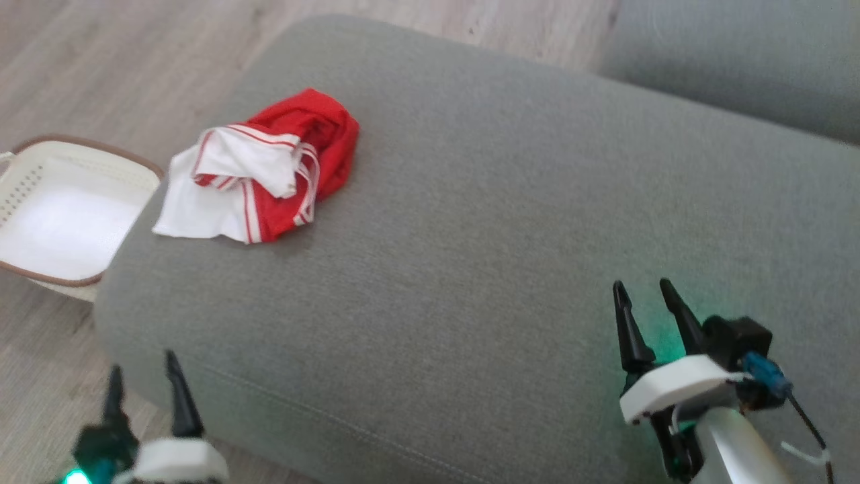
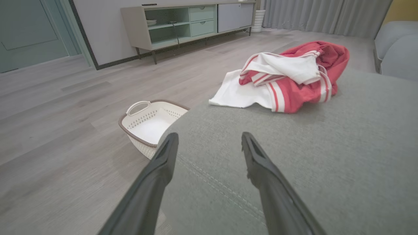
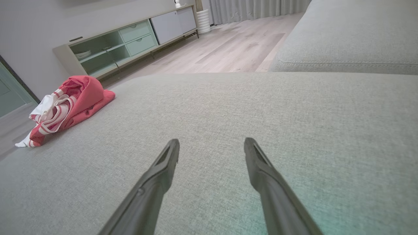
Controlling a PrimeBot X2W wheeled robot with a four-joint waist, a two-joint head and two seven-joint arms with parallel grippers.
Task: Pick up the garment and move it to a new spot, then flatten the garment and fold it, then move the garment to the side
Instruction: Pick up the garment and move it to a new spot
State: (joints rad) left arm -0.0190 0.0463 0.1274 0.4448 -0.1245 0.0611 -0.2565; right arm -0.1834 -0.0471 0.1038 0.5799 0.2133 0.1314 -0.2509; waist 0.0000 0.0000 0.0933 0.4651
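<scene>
Crumpled red-and-white garment (image 1: 269,168) on grey cushion (image 1: 484,222), untouched.
It lies at ten o'clock; left gripper (image 1: 143,361) at seven and right gripper (image 1: 641,284) at four both spread, empty.

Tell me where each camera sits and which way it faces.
Head: atop the robot, looking down at the cushion and garment; left gripper and right gripper show, both open.
Left wrist: along its open fingers, toward garment and basket.
Right wrist: low, along its fingers across the cushion.
Shared: every view has the garment.
</scene>
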